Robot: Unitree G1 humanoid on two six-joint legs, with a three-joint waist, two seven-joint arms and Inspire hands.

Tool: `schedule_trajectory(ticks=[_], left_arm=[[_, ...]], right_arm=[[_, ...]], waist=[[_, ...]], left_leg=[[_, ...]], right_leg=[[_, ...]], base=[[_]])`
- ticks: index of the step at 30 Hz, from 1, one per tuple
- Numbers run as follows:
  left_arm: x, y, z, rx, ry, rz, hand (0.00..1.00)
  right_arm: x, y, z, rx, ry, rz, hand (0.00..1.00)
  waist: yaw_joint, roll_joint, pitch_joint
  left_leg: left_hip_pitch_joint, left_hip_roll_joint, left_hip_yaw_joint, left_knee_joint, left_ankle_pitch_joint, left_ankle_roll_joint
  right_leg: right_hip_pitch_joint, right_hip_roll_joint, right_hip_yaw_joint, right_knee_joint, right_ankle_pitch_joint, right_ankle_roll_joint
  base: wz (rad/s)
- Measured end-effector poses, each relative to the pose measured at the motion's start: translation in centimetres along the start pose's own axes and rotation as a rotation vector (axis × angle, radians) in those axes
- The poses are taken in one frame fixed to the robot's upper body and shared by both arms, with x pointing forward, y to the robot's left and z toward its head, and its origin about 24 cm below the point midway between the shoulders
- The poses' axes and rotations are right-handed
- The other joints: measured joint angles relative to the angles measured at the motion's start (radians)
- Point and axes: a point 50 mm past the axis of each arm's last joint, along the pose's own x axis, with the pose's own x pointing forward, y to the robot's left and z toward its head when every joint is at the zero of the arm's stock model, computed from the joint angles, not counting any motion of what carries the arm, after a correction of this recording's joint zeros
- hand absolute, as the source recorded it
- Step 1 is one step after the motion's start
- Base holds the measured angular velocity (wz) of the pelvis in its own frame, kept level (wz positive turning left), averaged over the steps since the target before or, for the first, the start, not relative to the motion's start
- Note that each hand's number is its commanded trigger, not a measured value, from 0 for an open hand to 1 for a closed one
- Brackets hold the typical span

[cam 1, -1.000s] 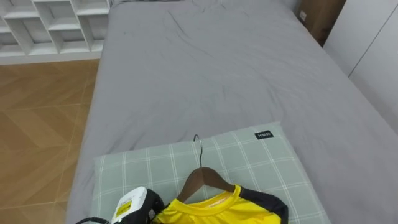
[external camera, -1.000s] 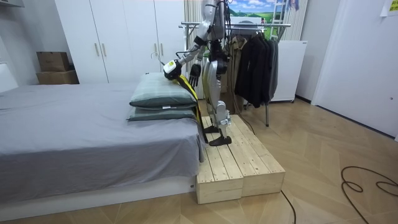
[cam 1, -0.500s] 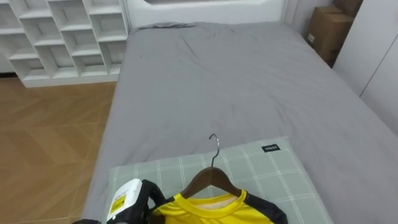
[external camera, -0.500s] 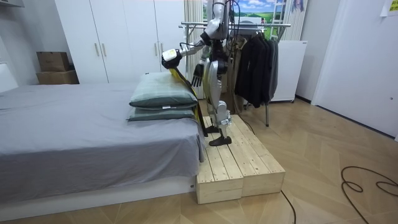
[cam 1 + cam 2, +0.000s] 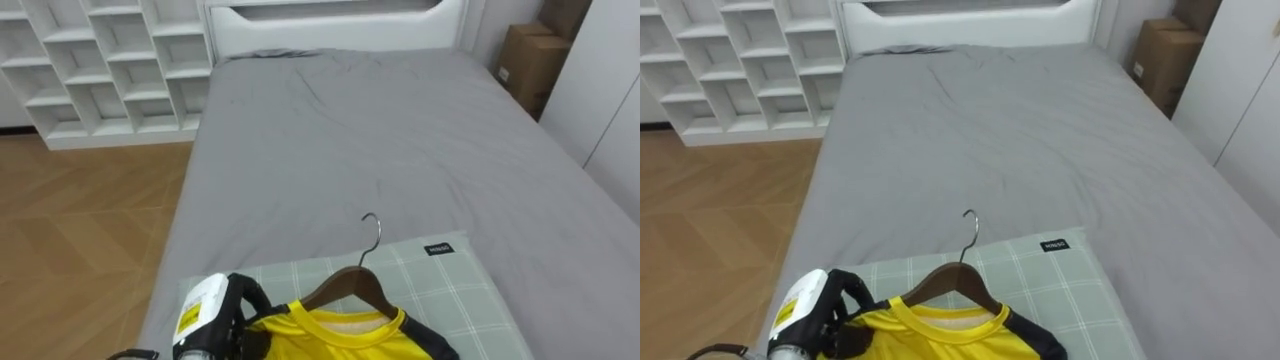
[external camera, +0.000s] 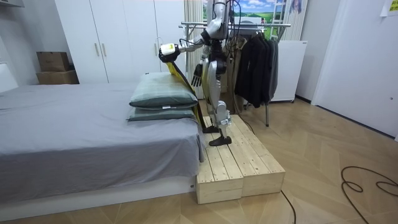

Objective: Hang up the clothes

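Clamping curled fingers on the hanger's [image 5: 345, 285] left shoulder, the left hand [image 5: 225, 315] holds the shirt [image 5: 330, 335] just above the pillow [image 5: 460, 290]. Best to keep the hook upright when swinging to the rack [image 6: 273, 25] behind the robot. The right hand [image 6: 196, 73] hangs idle, its fingers unclear.

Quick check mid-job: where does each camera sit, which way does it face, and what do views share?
Left eye view: on the head, looking down along the bed to its far end; the left robot hand, lower left, grips the wooden hanger bearing the yellow shirt.
Right eye view: beside it, same direction, same hand.
Room view: standing off the robot's left side, seeing the robot, head out of view, on the wooden platform, right robot hand hanging low.
All share the bed, pillow and shirt.
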Motion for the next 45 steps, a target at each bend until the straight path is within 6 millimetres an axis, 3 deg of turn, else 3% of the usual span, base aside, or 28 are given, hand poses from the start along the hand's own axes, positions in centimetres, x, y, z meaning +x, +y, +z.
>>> schedule_trajectory(ticks=[7,21,27,30,35,38,45], left_arm=[[-0.5,0.0,-0.7,-0.043,0.04,0.009,1.0],[-0.7,0.9,-1.8,-0.059,0.088,0.046,1.0],[-0.7,1.6,-2.3,-0.045,0.095,0.063,1.0],[-0.6,2.7,-2.6,-0.051,0.099,0.1,1.0],[-0.7,4.3,-4.0,-0.028,0.131,0.15,1.0],[-0.7,4.7,-4.0,-0.015,0.123,0.16,1.0],[-0.1,5.5,-2.2,-0.017,0.039,0.196,1.0]], right_arm=[[-0.2,-0.4,-0.6,0.015,0.01,-0.018,0.0],[-0.3,-0.9,-1.1,0.031,0.017,-0.056,0.0],[-0.6,-1.9,-1.2,0.008,0.02,-0.128,0.0],[-0.9,-3.1,-0.7,-0.069,0.026,-0.189,0.0],[-2.1,-6.8,1.4,-0.26,-0.005,-0.356,0.0],[-3.2,-8.8,4.9,-0.333,-0.135,-0.512,0.0],[-5.0,-8.0,12.0,-0.406,-0.468,-0.664,0.0]], waist=[[0.004,-0.002,-0.0016],[0.003,-0.025,-0.0042],[-0.005,-0.032,-0.0043],[-0.016,-0.047,-0.0052],[-0.025,-0.066,-0.0075],[-0.02,-0.076,-0.0077],[-0.014,-0.079,-0.0085]], left_leg=[[0.015,0.002,0.016,0.001,-0.001,-0.002],[0.038,0.002,0.024,-0.003,-0.003,-0.004],[0.046,0.002,0.022,-0.02,-0.003,-0.004],[0.043,0.001,0.024,-0.016,-0.003,-0.003],[0.037,0.0,0.025,-0.016,-0.003,-0.003],[0.038,0.001,0.026,-0.009,-0.003,-0.003],[0.028,0.002,0.027,-0.001,-0.002,-0.004]], right_leg=[[0.013,0.001,0.004,0.0,-0.006,-0.001],[0.026,0.004,0.024,0.002,-0.007,0.0],[0.027,0.005,0.025,0.003,-0.007,0.0],[0.023,0.004,0.023,0.004,-0.007,0.0],[0.024,0.004,0.023,0.003,-0.008,0.001],[0.022,0.004,0.02,0.01,-0.007,0.001],[0.009,0.004,0.023,0.02,-0.007,-0.001]], base=[[-0.03],[-0.02],[0.01],[-0.03],[0.01],[0.0],[-0.01]])
